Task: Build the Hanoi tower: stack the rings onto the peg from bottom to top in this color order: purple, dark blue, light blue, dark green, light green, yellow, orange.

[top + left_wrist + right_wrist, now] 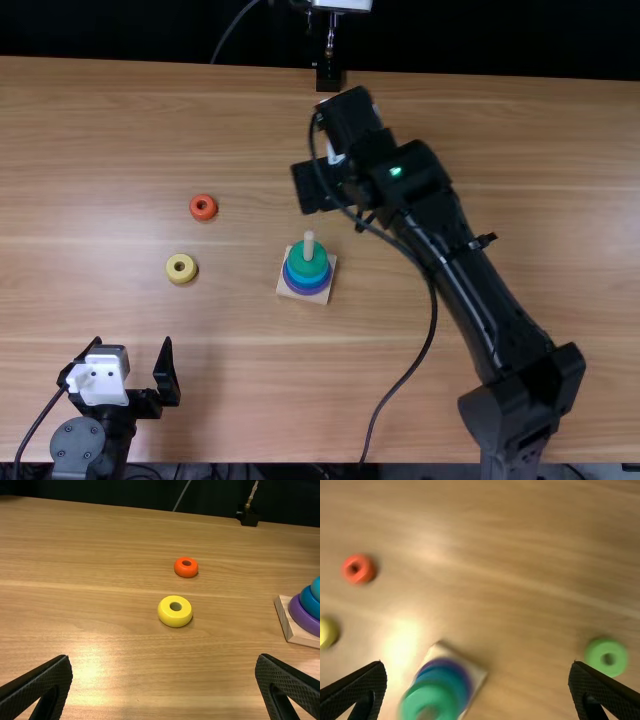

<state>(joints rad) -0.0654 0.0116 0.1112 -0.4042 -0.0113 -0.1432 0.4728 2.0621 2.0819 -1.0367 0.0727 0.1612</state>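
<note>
right claw (477,663) apart, probably to fit round light green ring (596,655), next for peg (308,247). left claw (164,658) apart too, maybe for yellow ring (174,618) later.

From my left gripper (132,345), I have open wood up to the yellow ring (181,268), with a narrow gap between it and the orange ring (203,207). A wider lane lies between those two and the wooden base (284,290), where the peg (309,246) stands up in my way. Beyond the base, my right arm (460,275) slants across, its loose cable (421,354) bowing into the room alongside.
</note>
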